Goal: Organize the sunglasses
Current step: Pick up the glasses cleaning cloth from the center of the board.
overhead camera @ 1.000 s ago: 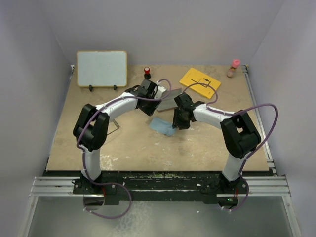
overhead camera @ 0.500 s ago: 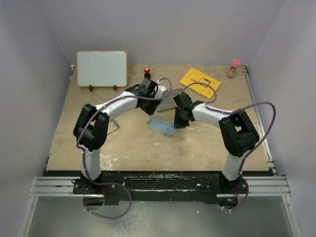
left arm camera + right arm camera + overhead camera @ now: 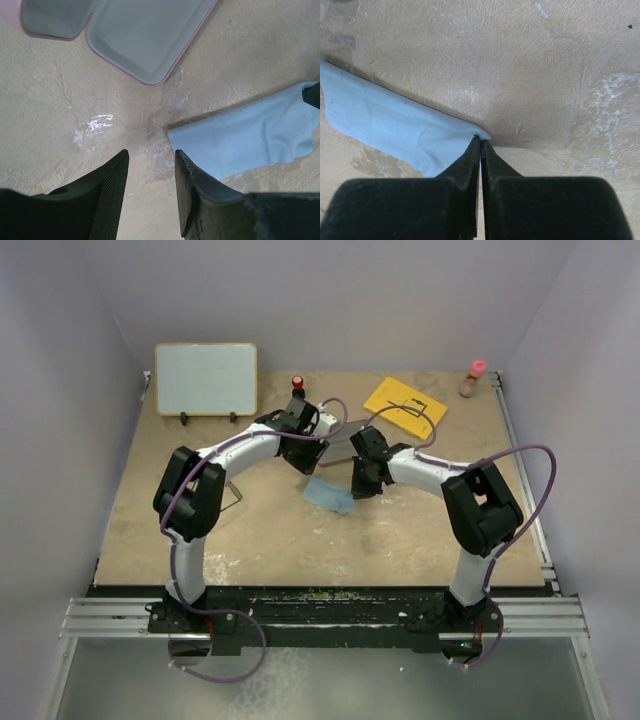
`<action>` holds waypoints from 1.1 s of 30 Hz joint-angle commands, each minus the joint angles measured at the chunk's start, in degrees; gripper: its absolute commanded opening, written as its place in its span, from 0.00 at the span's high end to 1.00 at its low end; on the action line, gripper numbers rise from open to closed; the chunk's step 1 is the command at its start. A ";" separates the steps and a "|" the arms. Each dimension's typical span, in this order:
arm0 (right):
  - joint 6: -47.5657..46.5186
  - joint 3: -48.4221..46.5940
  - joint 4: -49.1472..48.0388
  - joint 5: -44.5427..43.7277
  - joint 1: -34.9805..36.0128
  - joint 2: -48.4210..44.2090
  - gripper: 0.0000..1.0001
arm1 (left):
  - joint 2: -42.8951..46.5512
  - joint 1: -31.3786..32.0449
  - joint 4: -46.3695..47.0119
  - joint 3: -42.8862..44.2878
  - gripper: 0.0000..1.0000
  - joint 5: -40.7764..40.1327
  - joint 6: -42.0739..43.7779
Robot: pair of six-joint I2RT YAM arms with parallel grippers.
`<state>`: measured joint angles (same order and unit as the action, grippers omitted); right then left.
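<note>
Lilac walls are closing in a sandy, scuffed worktop (image 3: 250, 530), and from above a light blue cloth (image 3: 325, 493) is lying near its middle with both arms bending in over it. Just beyond the cloth an open pinkish case (image 3: 342, 447) is sitting partly under the left arm. Farther beyond the cloth and to its right, a thin dark wire shape that I am taking for the sunglasses (image 3: 408, 405) is lying on a yellow sheet (image 3: 385, 398), well apart from both arms. From the left wrist, the left pincer (image 3: 150, 155) is hanging open with nothing between its fingers, just beside the cloth's near edge, with the case's grey-lined halves showing beyond the cloth. From the right wrist, the right pincer (image 3: 480, 142) is pinching shut on one corner of the cloth, drawing the fabric into a small peak against the worktop. The step in hand is probably picking up the cloth. Doing it well is calling for a slow, straight lift so the thin fabric is not slipping from the tips, with the left pincer taking the cloth's opposite edge rather than crowding the same corner.
</note>
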<state>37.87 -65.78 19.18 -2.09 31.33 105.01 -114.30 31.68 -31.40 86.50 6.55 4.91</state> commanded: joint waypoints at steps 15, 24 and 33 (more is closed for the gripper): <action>-2.68 -3.13 1.03 -0.80 -0.16 -4.03 1.00 | -4.29 -1.62 -1.17 5.73 0.43 7.51 -0.34; -2.80 -3.98 1.17 -0.99 -0.24 -2.74 1.00 | -6.53 -1.62 -0.23 4.77 0.43 6.11 1.49; -2.62 -3.96 1.27 -0.79 -0.22 -2.44 1.00 | -7.37 -1.50 -0.37 4.75 0.43 8.17 2.05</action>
<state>35.79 -67.81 19.88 -2.07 31.31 102.48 -121.08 30.33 -31.75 90.02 12.27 5.67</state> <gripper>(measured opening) 0.004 0.572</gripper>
